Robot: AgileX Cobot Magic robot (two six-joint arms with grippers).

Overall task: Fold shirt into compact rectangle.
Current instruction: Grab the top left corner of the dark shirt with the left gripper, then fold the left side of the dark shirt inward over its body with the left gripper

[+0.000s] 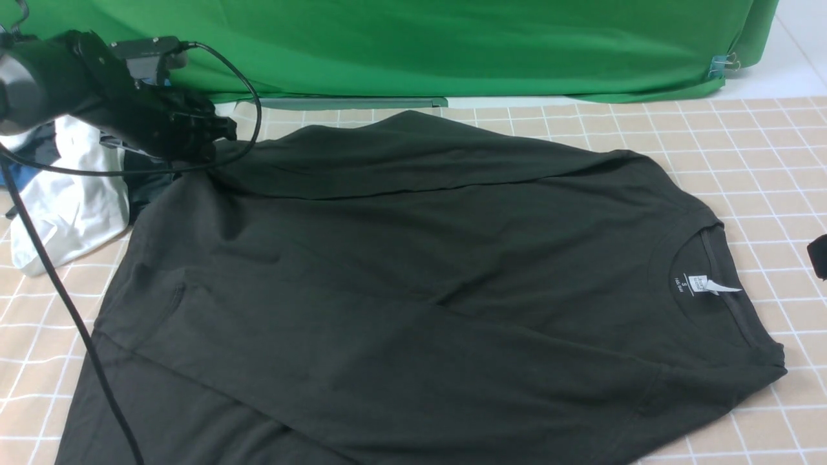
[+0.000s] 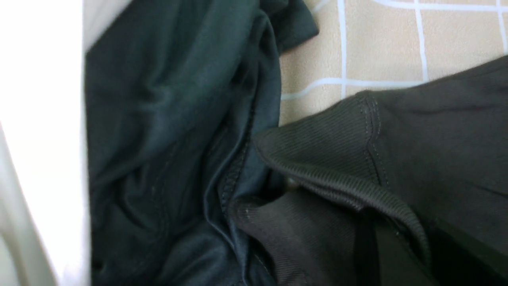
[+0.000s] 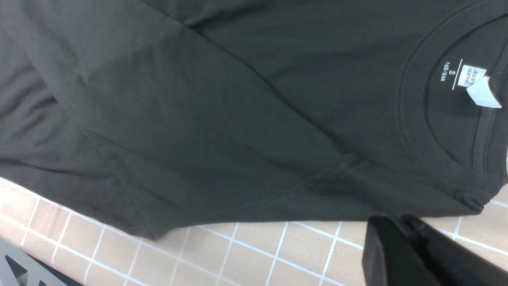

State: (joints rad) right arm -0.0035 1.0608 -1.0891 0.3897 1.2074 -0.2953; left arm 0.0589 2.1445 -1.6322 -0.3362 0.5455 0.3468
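White garment (image 1: 71, 200) at far left on peach checked tablecloth (image 1: 762, 148), green backdrop (image 1: 452, 45) behind.

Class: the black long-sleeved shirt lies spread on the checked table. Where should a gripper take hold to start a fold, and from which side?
Probably the near shoulder corner of the black long-sleeved shirt, beside the collar, approached from the robot's right: that edge lies flat, bare checked table borders it, and the shut right gripper hangs just off it.

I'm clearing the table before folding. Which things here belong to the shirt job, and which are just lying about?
Job: black shirt; left pincer, shut on its cuff; right pincer, shut, holding nothing.
Lying about: white garment; dark grey garment; green backdrop.
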